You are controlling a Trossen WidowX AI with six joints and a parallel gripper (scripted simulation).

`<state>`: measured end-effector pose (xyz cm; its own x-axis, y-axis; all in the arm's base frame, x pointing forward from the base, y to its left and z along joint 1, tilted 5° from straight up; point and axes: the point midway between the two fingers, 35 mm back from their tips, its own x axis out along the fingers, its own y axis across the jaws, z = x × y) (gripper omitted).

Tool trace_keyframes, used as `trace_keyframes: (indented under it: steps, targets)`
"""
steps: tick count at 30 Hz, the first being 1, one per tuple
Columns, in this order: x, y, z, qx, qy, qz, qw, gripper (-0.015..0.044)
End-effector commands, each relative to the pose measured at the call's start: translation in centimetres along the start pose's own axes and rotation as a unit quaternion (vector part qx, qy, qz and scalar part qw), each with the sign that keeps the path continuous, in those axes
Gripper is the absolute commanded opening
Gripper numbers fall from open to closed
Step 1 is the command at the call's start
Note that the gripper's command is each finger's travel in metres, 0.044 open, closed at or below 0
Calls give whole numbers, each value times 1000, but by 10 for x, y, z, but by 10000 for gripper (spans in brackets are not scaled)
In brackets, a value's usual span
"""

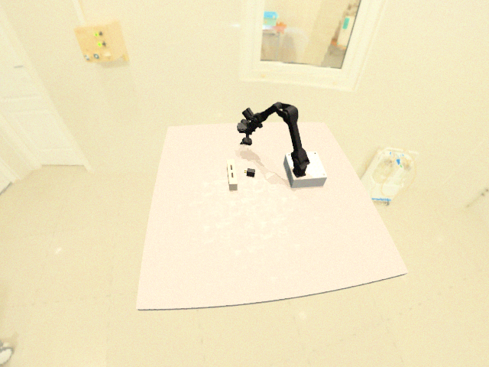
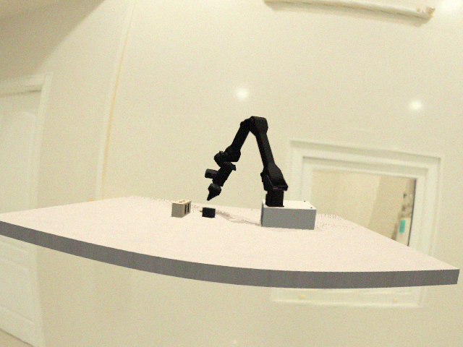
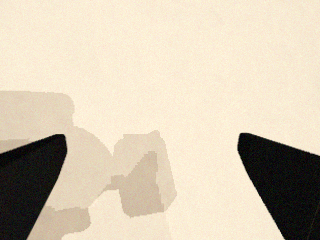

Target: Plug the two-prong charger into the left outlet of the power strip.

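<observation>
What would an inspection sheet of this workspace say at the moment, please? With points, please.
Surface: pale pinkish tabletop [image 1: 252,252] [image 2: 283,250], dark grey edge.
Job's things: black charger [image 1: 250,172] [image 2: 208,212] unplugged, prongs facing the beige power strip [image 1: 232,182] [image 2: 179,209].
Clutter: nothing seen.
Gripper: jaws wide open, nothing between them, raised above the tabletop.
Cables: nothing seen.
Surroundings: pale walls, a door [image 1: 51,130] [image 2: 17,160], a framed window [image 1: 250,47] [image 2: 296,175].

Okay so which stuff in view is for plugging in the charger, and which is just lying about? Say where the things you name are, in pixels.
For the job: charger [image 1: 250,172] [image 2: 208,212], power strip [image 1: 231,176] [image 2: 181,209], gripper [image 1: 244,136] [image 2: 210,196] [image 3: 154,141].
Just about: wall board [image 1: 103,42], window [image 1: 250,39] [image 2: 424,194].
</observation>
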<state>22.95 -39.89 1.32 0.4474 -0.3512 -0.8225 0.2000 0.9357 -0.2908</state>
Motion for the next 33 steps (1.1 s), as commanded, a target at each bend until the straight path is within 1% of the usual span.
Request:
trace_keyframes:
  steps: [1, 17, 33]
  targets:
    - [-3, 23, 7, 22, 16, 25, 999, 440]
    - [-24, 114, 29, 98, 95, 107, 985, 440]
    - [-59, 193, 33, 150, 191, 147, 959, 440]
